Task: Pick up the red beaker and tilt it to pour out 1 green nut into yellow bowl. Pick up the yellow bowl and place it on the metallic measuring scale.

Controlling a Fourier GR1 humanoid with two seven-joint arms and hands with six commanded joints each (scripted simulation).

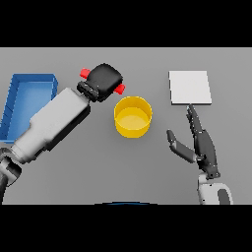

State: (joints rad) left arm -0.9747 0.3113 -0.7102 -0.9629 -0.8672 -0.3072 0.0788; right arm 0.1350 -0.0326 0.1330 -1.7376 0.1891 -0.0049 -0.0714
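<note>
Grey counter point(98, 172) carries the bowl point(133, 116) at centre; left robot hand point(104, 80) wraps the beaker point(119, 89) just beside it. Right robot hand point(199, 142) rests open. Bowl looks light, rigid; grip its rim.

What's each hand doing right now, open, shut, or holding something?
Left hand: shut on the red beaker, held beside the yellow bowl.
Right hand: open, fingers straight, holding nothing, near the metallic scale.

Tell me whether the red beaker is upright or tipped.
Tipped. The red beaker lies sideways in the left hand, its red ends showing either side of the hand, beside the yellow bowl. No green nut is visible in the bowl.
</note>
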